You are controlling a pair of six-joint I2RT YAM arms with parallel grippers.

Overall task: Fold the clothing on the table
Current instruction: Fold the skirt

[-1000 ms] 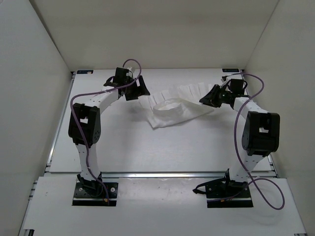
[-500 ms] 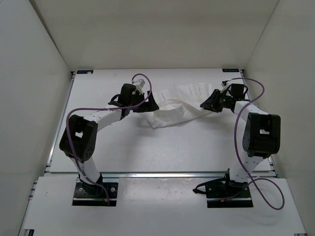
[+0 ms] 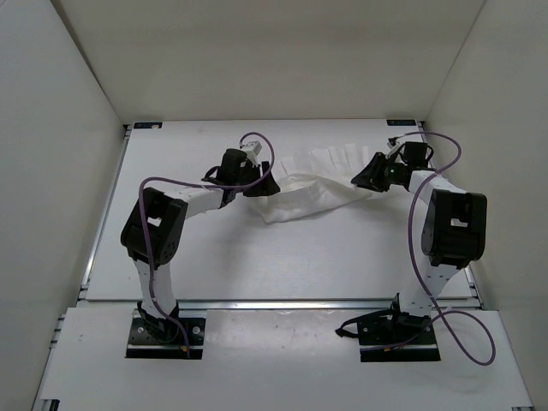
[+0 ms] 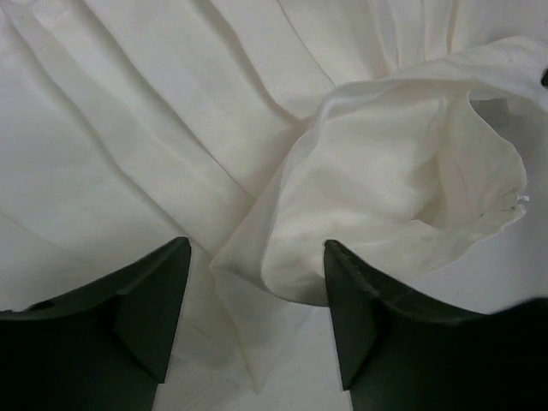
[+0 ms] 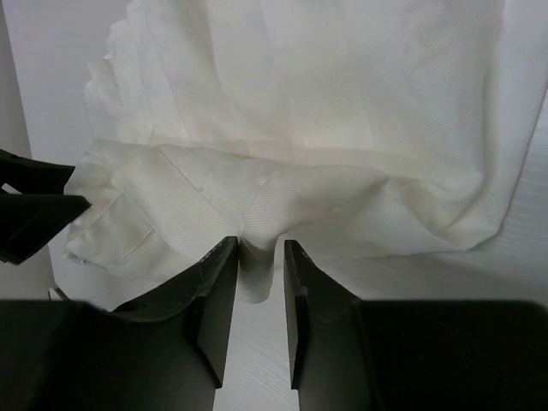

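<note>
The clothing [image 3: 312, 181]: strung out as a crumpled white band across the far middle of the table [image 3: 257, 257], one end at each claw. At the left gripper [image 4: 257, 250], fingers spread wide and lowered onto the cloth, straddling a loose, curled hem edge that runs up between them; pleated fabric lying flat beyond, a cupped fold opening to the right. At the right gripper [image 5: 261, 244], fingers drawn close together, a ridge of fabric filling the narrow gap and touching both; clamped or merely straddled, impossible to tell. Beyond those fingertips, a flat layered fold, then smoother cloth, with a stepped, pleated edge at the upper left. From above, a ruffled edge along the far side of the band and a broader, sagging lobe toward the near side, just right of the left claw. Wide bare tabletop between the cloth and the metal rail [image 3: 282, 302] at the front; a narrower bare strip behind the cloth; bare surface also to the left. Right claw near the table's right edge and the right side wall [image 3: 501, 128].
</note>
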